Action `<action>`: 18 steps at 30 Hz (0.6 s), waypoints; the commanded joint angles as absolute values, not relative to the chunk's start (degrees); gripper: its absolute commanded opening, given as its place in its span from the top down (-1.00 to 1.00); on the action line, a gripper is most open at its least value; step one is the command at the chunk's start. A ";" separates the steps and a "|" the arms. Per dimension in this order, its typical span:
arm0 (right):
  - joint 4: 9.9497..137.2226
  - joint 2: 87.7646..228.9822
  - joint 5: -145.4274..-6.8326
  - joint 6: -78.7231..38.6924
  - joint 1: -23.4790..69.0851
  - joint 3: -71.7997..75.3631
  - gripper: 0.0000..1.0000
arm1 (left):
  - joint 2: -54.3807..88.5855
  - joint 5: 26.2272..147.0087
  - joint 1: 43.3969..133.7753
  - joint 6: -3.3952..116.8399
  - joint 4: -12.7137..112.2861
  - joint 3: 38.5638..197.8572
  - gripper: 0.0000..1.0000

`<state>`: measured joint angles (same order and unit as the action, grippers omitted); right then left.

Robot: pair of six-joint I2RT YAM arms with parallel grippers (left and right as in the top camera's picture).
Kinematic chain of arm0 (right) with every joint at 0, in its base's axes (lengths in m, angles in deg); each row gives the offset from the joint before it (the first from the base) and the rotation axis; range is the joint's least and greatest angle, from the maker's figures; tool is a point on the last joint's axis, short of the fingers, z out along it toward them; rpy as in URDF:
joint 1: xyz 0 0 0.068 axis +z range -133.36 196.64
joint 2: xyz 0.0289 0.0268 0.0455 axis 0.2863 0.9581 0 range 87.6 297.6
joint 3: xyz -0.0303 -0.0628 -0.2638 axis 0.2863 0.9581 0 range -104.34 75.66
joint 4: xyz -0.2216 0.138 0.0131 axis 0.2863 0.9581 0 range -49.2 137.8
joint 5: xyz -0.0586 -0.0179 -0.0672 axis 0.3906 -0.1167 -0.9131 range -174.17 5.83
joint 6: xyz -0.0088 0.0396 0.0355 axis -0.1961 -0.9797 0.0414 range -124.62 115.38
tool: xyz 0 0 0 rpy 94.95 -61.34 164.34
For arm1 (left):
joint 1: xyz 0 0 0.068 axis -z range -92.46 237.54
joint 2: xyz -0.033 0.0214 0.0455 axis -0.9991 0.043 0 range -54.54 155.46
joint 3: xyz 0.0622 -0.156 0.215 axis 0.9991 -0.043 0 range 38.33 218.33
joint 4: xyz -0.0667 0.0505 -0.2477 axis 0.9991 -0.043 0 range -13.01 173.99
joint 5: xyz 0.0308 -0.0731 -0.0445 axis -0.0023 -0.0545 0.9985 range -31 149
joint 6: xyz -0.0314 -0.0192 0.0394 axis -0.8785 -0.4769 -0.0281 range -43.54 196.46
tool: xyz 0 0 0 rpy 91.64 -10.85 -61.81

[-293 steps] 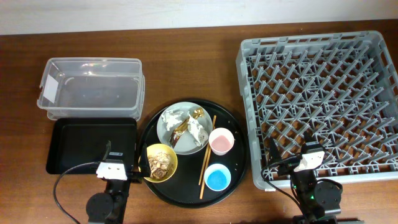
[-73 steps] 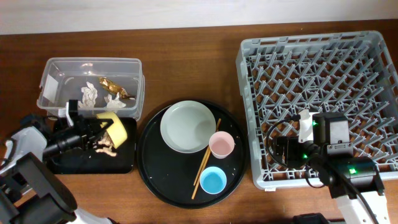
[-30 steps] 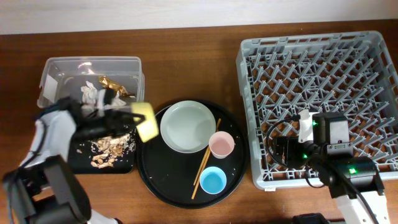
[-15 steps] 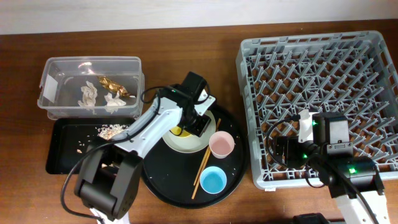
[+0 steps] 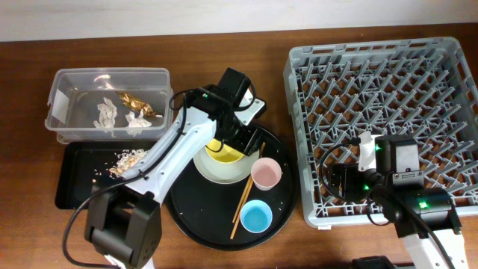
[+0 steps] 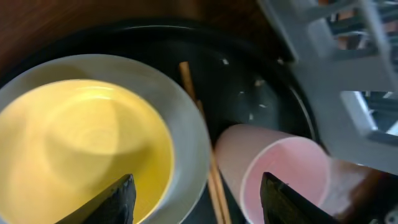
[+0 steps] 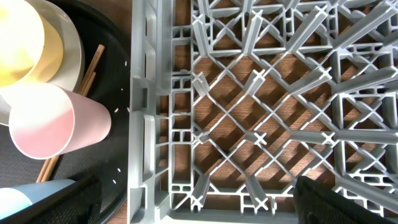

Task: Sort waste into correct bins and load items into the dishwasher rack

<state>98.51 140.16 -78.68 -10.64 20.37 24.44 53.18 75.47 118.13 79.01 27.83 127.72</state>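
Left wrist view: left gripper point(image 6: 198, 190) hangs wide above yellow bowl point(image 6: 74, 149) nested in plate point(image 6: 186, 134); loading the rack point(image 6: 339, 74) likely comes next.

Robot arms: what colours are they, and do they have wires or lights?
The left arm has smooth white tube sections joined by black joints, with a thin black cable looping near its base. The right arm is mostly black and boxy, with a white piece, black wires and small green lights. The fingers look dark.
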 commanded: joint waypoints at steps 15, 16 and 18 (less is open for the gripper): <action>97.09 140.09 -80.69 -11.08 19.95 23.56 -0.97 | 49.09 78.84 121.47 75.51 36.42 117.86 1.00; 96.37 140.09 -80.93 -11.14 19.84 23.39 -0.97 | 46.86 79.32 119.90 74.55 36.49 118.47 1.00; 94.82 140.09 -81.56 -17.00 16.78 22.60 -0.97 | 40.76 80.21 113.82 66.92 37.45 118.58 1.00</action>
